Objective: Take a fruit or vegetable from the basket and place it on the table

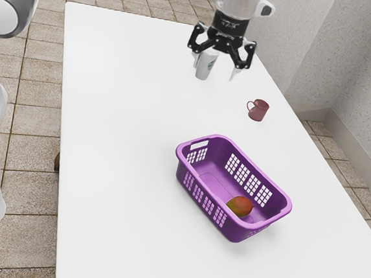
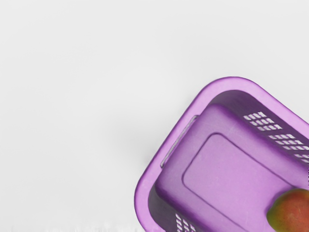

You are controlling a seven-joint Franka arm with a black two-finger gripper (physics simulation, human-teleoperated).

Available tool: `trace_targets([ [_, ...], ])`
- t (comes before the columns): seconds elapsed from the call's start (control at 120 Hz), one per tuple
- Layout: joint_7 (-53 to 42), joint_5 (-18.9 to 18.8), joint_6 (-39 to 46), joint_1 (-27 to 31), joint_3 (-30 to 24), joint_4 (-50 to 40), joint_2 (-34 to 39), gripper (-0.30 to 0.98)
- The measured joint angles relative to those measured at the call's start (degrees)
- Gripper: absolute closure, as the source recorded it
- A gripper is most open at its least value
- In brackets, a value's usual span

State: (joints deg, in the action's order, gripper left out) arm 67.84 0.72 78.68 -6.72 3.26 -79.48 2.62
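Gripper [image 1: 215, 71] up over the table [image 1: 120, 146] — fingers spread wide with a gap, mango [image 1: 240, 206] in the purple basket [image 1: 230, 216], near end, to the exterior view's right — mug [image 1: 259, 111] and cup [image 1: 202, 70] farther away.

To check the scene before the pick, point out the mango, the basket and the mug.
Mango [image 1: 240, 205]: exterior view, its middle.
Basket [image 2: 145, 193]: wrist view, its rim.
Mug [image 1: 259, 111]: exterior view, its side.
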Motion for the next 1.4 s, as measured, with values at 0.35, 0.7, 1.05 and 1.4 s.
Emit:
trace_targets([
  [0.35,22.6,1.9,-1.5,-8.2,-1.7,0.1,-0.5,0.00],
  [0.7,2.4,-2.9,12.6,-8.1,-8.0,-7.2,-6.5,0.00],
  [1.05,-17.3,-3.6,25.6,-5.5,-9.8,-12.5,-9.0,0.00],
  [1.4,-29.1,-0.1,37.3,-7.0,-9.8,-21.1,-6.6,0.00],
])
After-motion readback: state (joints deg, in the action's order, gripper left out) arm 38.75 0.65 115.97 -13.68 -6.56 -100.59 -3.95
